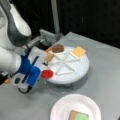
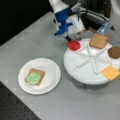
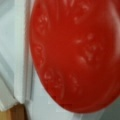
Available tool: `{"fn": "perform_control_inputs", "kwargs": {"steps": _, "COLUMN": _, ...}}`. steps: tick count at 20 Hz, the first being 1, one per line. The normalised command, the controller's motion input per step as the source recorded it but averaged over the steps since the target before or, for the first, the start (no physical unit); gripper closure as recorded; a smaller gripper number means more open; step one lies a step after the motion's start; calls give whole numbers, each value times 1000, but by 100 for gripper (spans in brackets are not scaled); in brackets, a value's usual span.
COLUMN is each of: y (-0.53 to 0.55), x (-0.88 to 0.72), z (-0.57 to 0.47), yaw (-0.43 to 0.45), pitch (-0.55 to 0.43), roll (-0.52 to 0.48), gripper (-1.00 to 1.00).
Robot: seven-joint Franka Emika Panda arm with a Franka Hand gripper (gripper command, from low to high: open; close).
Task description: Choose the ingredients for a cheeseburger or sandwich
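Wrist view: red disc (image 3: pixel 75 53) fills frame beneath gripper (image 2: pixel 72 39); jaw state unclear.

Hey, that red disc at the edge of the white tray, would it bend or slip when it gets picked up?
The red disc looks thin, flat and one-piece, so probably stiff and light. In the wrist view its surface looks glossy with shallow bumps, so it might slip in a loose grip. Lying flat on the tray rim below the gripper, it seems unlikely to roll.
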Motion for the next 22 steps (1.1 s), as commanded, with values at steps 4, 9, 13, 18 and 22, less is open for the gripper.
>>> {"fn": "perform_control_inputs", "kwargs": {"steps": 4, "y": -241, "x": 346, "z": 2, "yaw": 100, "pitch": 24, "roll": 300, "gripper": -100}}
{"fn": "perform_control_inputs", "kwargs": {"steps": 9, "y": -169, "x": 312, "z": -11, "yaw": 79, "pitch": 2, "roll": 304, "gripper": -100}}
{"fn": "perform_control_inputs", "kwargs": {"steps": 13, "y": -141, "x": 233, "z": -19, "yaw": 75, "pitch": 3, "roll": 263, "gripper": -100}}
{"fn": "perform_control_inputs", "kwargs": {"steps": 18, "y": -139, "x": 201, "z": -18, "yaw": 62, "pitch": 1, "roll": 223, "gripper": -100}}
{"fn": "perform_control_inputs", "kwargs": {"steps": 22, "y": -127, "x": 188, "z": -4, "yaw": 68, "pitch": 14, "roll": 212, "gripper": -100}}
